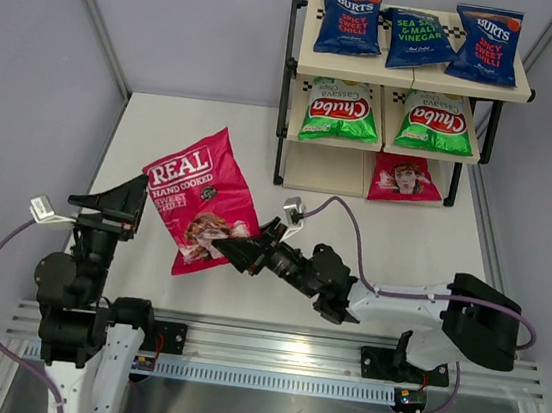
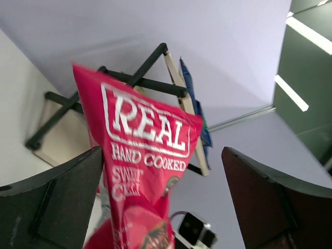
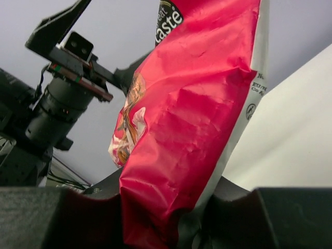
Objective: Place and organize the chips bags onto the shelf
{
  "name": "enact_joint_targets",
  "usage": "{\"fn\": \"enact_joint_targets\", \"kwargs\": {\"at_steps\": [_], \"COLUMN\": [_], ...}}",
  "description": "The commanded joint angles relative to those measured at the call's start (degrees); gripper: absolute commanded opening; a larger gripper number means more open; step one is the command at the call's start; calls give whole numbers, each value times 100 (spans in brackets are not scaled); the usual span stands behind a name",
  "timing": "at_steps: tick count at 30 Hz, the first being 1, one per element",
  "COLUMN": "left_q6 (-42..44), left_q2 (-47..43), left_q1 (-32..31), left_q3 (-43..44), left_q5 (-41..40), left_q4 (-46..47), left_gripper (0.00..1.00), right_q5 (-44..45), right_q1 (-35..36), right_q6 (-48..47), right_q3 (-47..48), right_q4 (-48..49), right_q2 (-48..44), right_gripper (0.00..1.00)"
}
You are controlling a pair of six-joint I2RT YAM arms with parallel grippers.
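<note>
White table [image 1: 393, 236]: flat surface beneath both claws, running on past the right claw [image 1: 235, 252] to the back wall. Pale grey walls [image 1: 178, 23]: enclose the table beyond the claws and to either side of them. Aluminium posts [image 1: 95, 13]: slanting corner members, one beyond the left claw [image 1: 126, 210], one far beyond the right claw. Slotted metal rail [image 1: 278, 353]: along the near edge, behind both claws. Dark panels with bright light strips [image 2: 306, 78]: above the left claw, seen from the left wrist.
</note>
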Motion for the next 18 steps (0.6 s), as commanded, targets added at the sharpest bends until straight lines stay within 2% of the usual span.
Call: {"fn": "enact_joint_targets", "kwargs": {"at_steps": [1,3,6,10,14,18], "left_q6": [1830,2540,3542,4652,5338,5848], "left_q2": [513,933,1471,2201,2185,2035], "left_q1": [-11,-20,-11,-11,-11,-11], "left_q3": [511,652,1028,1356,1365,1181], "left_q5": [-76,300,820,1155,1129,874], "left_q4": [-113,-183,-542,-1097,-1361,-1396], "left_gripper": [99,99,99,99,99,99], "right_q5": [244,278,419,709,964,990], "right_q1": [39,47,21,-119,-593,-1103], "right_q6": [187,389,697,1110,1855,2042], "right_q3": [-405,-624,-1141,-1811,-2400,-2813], "right_q4": [-66,-662,-991,-1657,-2186,-2265], "right_q2": [-766,-1031,-1567,-2488,-3097,-3449], "right_gripper": [20,19,19,20,20,20]}}
